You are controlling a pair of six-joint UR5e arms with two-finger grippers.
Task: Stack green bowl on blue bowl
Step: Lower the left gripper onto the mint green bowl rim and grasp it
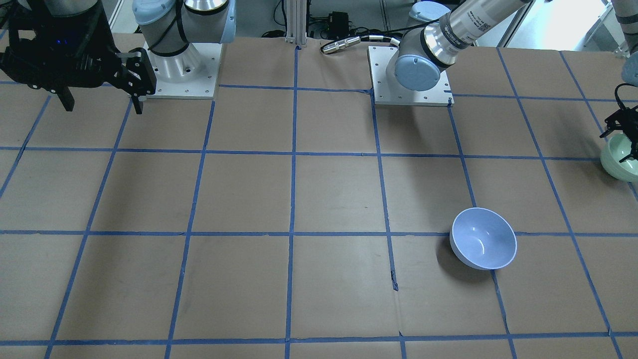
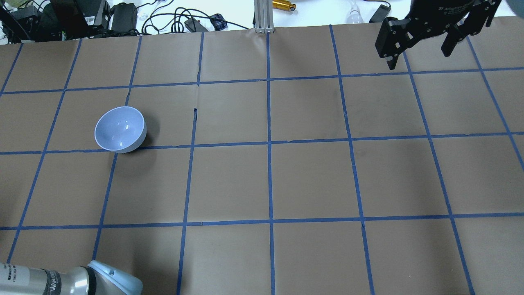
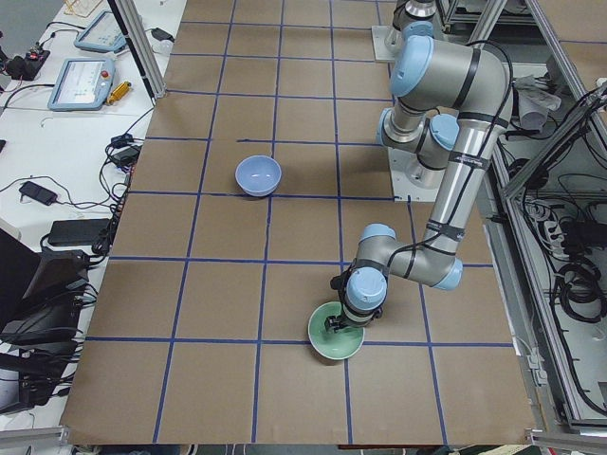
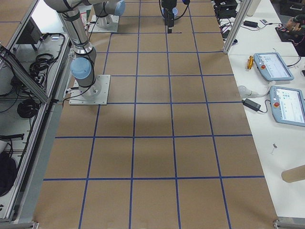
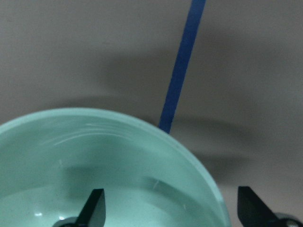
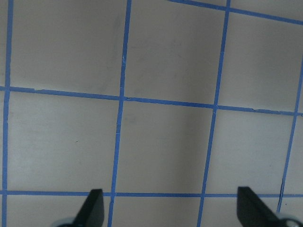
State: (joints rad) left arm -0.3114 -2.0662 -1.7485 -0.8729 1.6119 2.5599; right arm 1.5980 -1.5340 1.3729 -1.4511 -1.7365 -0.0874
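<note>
The green bowl (image 3: 336, 337) stands upright on the table near its end on my left; it also shows at the right edge of the front-facing view (image 1: 619, 162) and fills the lower left wrist view (image 5: 94, 161). My left gripper (image 5: 171, 210) is open and straddles the bowl's rim, with one finger (image 5: 93, 208) inside the bowl and the other outside. The blue bowl (image 2: 120, 129) stands upright and empty, apart from it, also seen in the front-facing view (image 1: 483, 238). My right gripper (image 2: 418, 57) is open and empty, high over the far right of the table.
The brown table (image 2: 270, 180) carries a grid of blue tape lines. Both arm bases (image 1: 184, 75) stand on white plates at the robot's edge. Cables, tablets and boxes lie beyond the far edge (image 2: 123, 18).
</note>
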